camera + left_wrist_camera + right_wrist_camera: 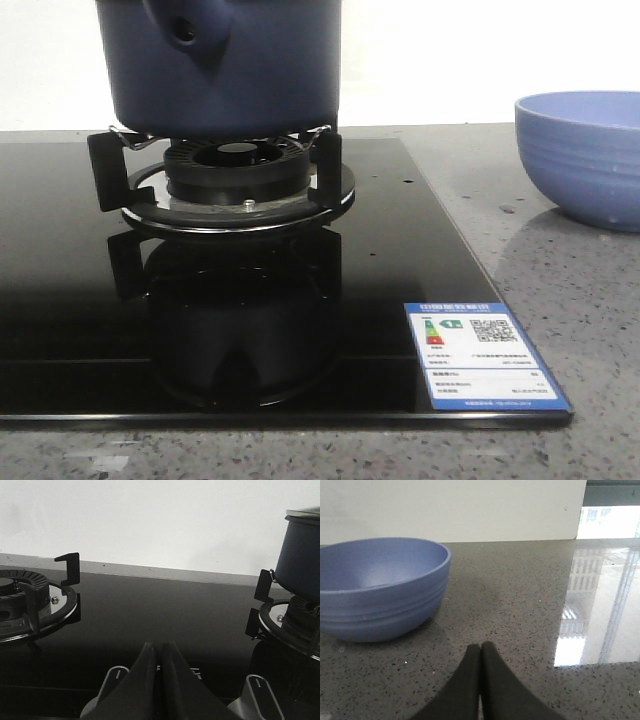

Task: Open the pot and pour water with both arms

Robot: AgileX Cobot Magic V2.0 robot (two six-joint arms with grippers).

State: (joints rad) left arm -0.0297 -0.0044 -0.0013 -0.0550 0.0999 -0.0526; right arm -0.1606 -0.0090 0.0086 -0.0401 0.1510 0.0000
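Note:
The dark navy pot (225,65) stands on the black burner grate (228,175) of the glass hob; its stubby handle socket with a round hole (187,28) faces the camera. The left wrist view shows the pot (300,555) with a pale lid edge (303,514) on top. My left gripper (159,644) is shut and empty, low over the hob, well away from the pot. My right gripper (481,645) is shut and empty over the speckled counter, beside the light-blue ribbed bowl (377,587). Neither gripper shows in the front view.
The light-blue bowl (585,155) sits on the grey counter right of the hob. A second burner with grate (35,600) lies on the hob's other side. Two control knobs (112,680) (257,692) flank my left gripper. An energy label (482,355) is stuck on the hob's front corner.

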